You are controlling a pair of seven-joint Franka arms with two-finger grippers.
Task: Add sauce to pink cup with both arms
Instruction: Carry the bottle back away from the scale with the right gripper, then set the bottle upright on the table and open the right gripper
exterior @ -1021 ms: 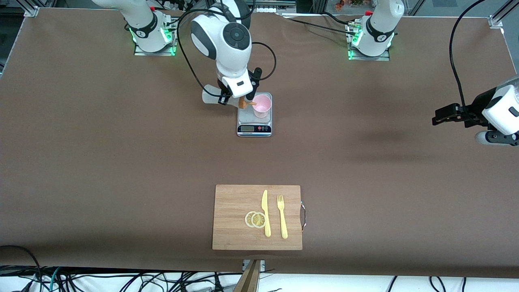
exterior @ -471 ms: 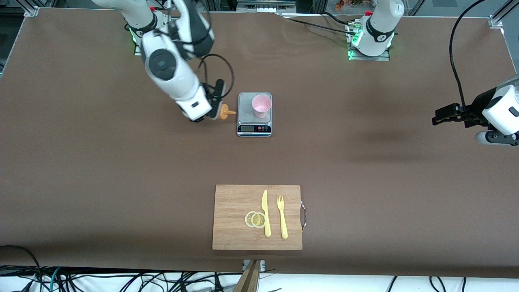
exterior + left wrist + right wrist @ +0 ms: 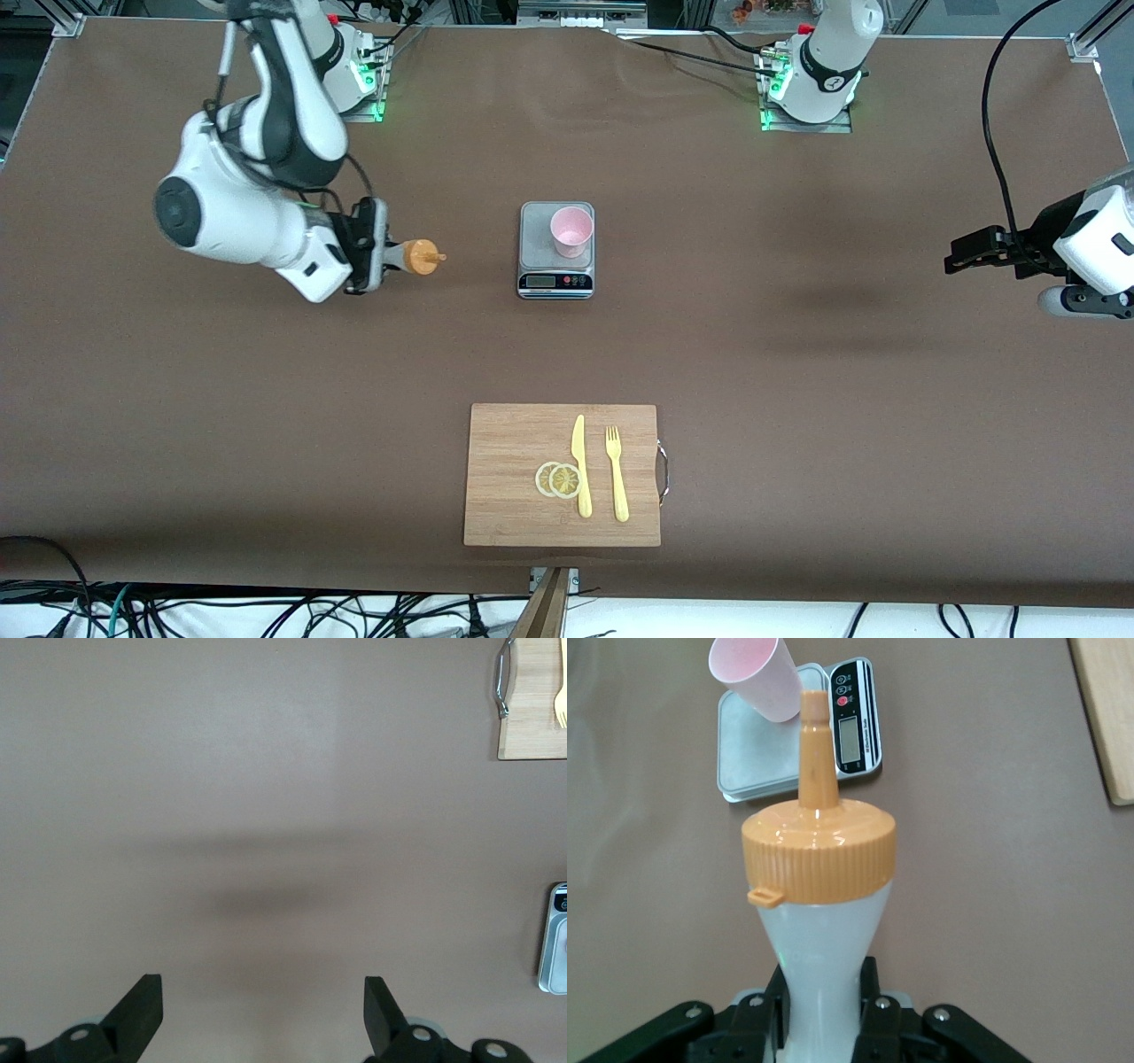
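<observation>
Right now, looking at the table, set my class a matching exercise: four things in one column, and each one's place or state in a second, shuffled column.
Things:
1. cup
2. bottle
3. left gripper
4. fork

Places or states:
A. open, holding nothing
B. on the board, beside the knife
C. on the scale
D. gripped by the right gripper

Pairs: 1-C, 2-D, 3-A, 4-B

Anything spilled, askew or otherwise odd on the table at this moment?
Nothing stands out. The pink cup stands upright on the scale, with no spill visible around it. The right end effector holds the sauce bottle toward the right arm's end of the table. The left end effector waits open. The cutlery lies tidy on the board.
</observation>
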